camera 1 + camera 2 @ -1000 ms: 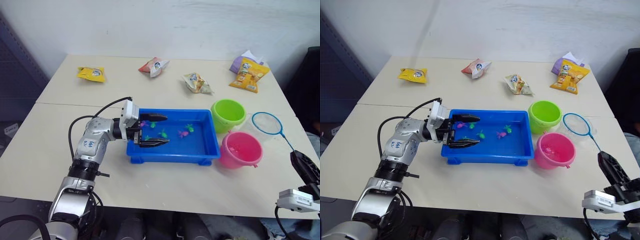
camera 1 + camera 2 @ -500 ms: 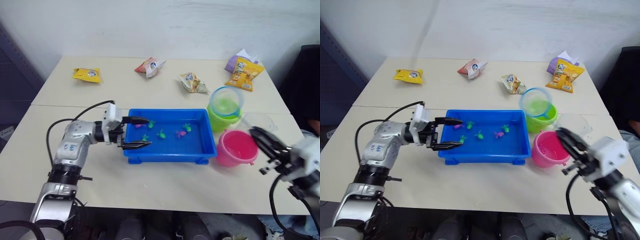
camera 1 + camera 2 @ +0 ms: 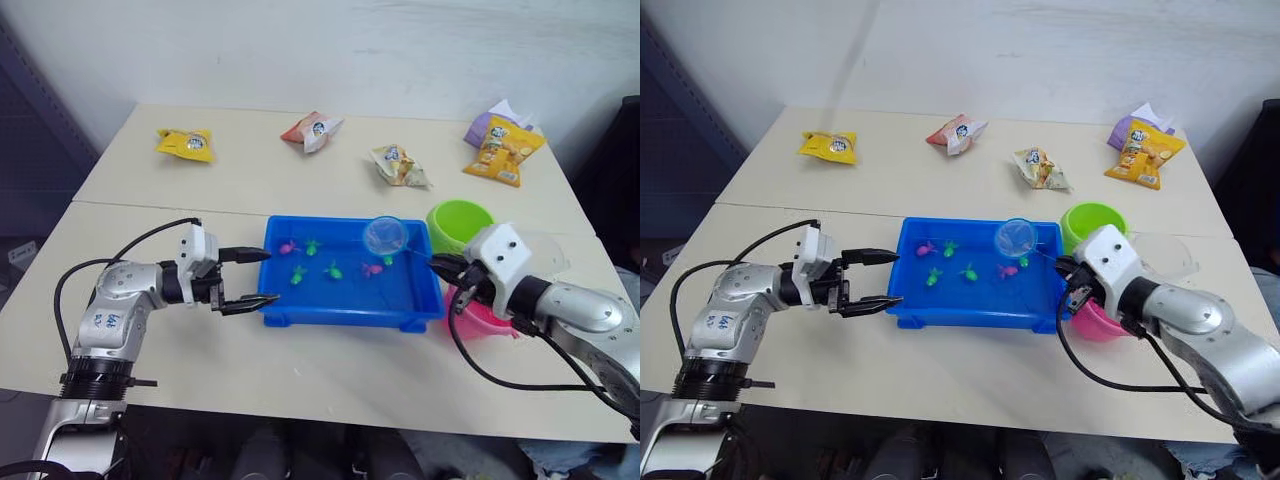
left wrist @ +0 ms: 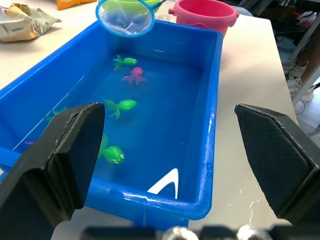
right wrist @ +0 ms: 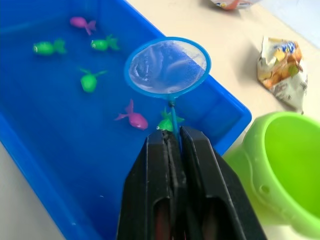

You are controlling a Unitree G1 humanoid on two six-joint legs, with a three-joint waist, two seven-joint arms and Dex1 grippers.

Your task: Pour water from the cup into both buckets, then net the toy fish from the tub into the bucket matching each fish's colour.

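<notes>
Right gripper [image 5: 172,145] pinches the net [image 5: 167,67]; left gripper [image 3: 250,280] gapes wide. Dip toward the pink fish [image 5: 132,119], probably at six o'clock of the hoop.

We count six fish in one tub [image 3: 345,312] just ahead of the right claw [image 5: 173,134]: four green fish [image 3: 331,268], two pink fish [image 3: 370,268]; one net [image 3: 384,235] in that claw; two buckets beside it, the green bucket [image 3: 460,225] and the pink bucket [image 3: 487,315]; one clear jug [image 3: 545,255] near it; five snack packets [image 3: 183,145] well beyond.

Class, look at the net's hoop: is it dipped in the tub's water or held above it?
Above it. The net, held by the right gripper, hangs over the tub; its mesh holds no fish.
</notes>
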